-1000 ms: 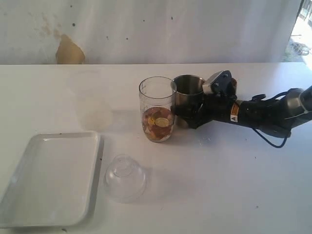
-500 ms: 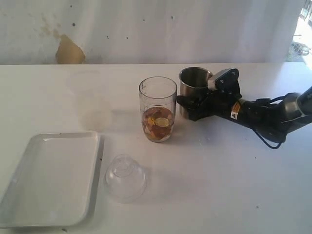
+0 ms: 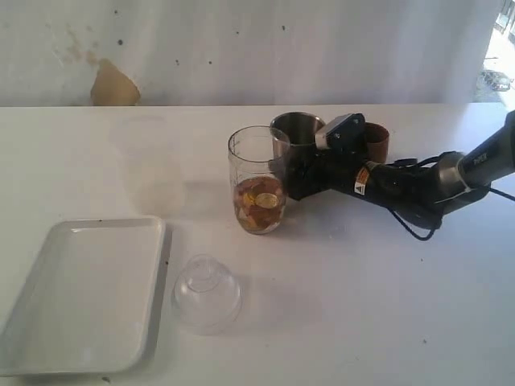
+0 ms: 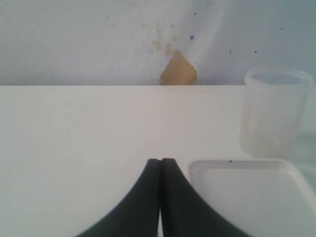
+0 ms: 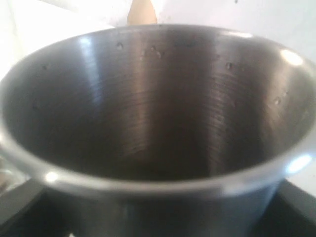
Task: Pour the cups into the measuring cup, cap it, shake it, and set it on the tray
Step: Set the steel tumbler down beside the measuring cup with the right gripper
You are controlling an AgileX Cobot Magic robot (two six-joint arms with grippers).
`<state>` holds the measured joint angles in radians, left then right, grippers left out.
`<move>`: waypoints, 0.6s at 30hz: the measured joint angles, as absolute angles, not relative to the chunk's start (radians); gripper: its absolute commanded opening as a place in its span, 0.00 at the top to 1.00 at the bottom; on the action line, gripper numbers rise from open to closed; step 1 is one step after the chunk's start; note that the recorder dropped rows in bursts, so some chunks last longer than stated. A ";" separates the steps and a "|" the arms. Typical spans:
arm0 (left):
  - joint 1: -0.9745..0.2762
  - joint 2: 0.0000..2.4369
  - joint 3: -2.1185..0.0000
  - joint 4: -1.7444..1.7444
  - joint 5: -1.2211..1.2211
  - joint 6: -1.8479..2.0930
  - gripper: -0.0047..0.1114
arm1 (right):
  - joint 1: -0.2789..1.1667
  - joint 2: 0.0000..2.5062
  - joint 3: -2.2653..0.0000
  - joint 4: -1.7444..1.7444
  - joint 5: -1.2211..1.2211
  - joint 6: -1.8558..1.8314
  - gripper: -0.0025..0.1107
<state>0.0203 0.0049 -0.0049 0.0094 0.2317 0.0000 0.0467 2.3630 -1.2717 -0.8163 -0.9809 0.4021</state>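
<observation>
Nearest the camera, the white tray [image 3: 80, 297] lies flat on the worktop [image 3: 362, 305]. The clear dome lid [image 3: 207, 293] sits just beside its right edge, and neither has moved. The left fingers [image 4: 157, 197] are pressed together, with a corner of the tray just beside them and a frosted, see-through container [image 4: 274, 113] farther off.

Behind the lid, the measuring cup [image 3: 257, 181] stands upright where it was, with brown and orange pieces in its lower half.

The steel tumbler [image 3: 296, 133] is what has changed. Half a second ago it was held off to the right with a clear gap between it and the measuring cup. Now it has come back left, and its rim sits just behind and right of the measuring cup's rim, overlapping it in the exterior view. The right fingers [image 3: 299, 178] pinch the tumbler's lower body, one on each side, and the tumbler is roughly upright. From the right wrist its inside looks dark and bare.

The arm [image 3: 402, 185] now reaches farther left, and the wooden cup [image 3: 376, 141] shows on the worktop just behind it. Beyond is the stained wall [image 3: 113, 84].
</observation>
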 measured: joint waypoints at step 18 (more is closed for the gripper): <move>0.020 0.005 -0.005 0.009 0.232 0.000 0.96 | 0.050 2.380 -1.356 -0.765 -0.862 0.422 0.98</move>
<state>0.0203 0.0049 -0.0049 0.0094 0.2317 0.0000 0.0500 2.3803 -1.3558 -0.7651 -0.8617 0.4218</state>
